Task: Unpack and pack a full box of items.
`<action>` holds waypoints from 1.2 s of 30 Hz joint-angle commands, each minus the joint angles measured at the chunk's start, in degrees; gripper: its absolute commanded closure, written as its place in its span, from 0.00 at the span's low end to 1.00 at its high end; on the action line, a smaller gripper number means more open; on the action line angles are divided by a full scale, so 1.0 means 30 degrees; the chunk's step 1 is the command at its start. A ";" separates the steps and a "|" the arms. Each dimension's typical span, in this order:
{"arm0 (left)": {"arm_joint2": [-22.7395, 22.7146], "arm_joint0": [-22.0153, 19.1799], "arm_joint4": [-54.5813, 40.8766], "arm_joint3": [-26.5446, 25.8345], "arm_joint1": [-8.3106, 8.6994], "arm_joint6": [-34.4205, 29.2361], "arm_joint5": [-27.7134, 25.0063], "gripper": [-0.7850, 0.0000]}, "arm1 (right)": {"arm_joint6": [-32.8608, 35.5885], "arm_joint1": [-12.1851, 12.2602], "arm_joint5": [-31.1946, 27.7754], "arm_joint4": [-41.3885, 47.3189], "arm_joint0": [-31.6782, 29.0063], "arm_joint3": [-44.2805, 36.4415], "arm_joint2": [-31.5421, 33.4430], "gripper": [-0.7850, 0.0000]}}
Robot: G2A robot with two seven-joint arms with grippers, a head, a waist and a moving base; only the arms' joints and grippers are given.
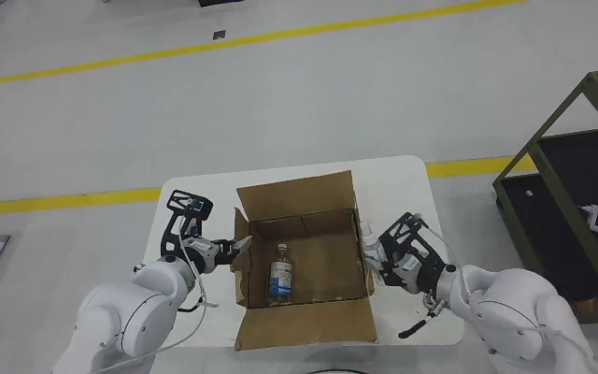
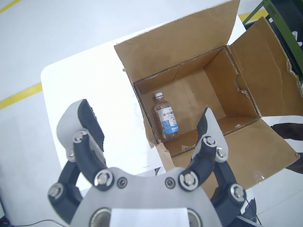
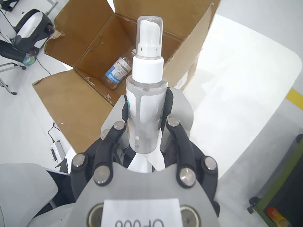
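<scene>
Likely packing: right end effector (image 3: 145, 100) pinches spray bottle (image 3: 146, 72) beside box (image 3: 184, 57).
Next: clear rim, lower; left end effector (image 2: 146, 109) spread, empty.

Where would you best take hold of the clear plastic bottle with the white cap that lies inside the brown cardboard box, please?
Grip the clear plastic bottle across its labelled middle, coming straight down from above. It lies flat on the floor of the brown cardboard box, close along one wall, so the walls block a sideways approach. The open left gripper is probably best placed.
</scene>
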 commanded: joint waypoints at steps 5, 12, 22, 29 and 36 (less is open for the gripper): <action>0.0000 0.0000 0.0000 0.0000 0.0000 0.0000 0.0000 0.00 | 0.0074 -0.0007 0.0563 -0.0548 0.0581 0.0076 -0.1023 1.00; 0.0000 0.0000 0.0000 0.0000 0.0000 0.0000 0.0000 0.00 | 0.0481 0.0230 0.0068 0.2190 -0.0567 -0.2089 0.1570 1.00; -0.1095 0.0825 0.0232 0.0075 0.0062 0.0737 0.0158 0.00 | -0.0405 0.0367 -0.0073 0.2649 -0.1398 -0.2089 0.1340 1.00; -0.1912 0.1650 0.0545 0.0146 0.0104 0.0948 0.0465 0.00 | -0.1219 0.0197 0.1840 0.0496 -0.0030 -0.0581 -0.1765 1.00; -0.1912 0.1650 0.0545 0.0146 0.0104 0.0948 0.0465 0.00 | -0.1731 -0.0195 0.3957 -0.0380 0.2435 0.2133 -0.4589 1.00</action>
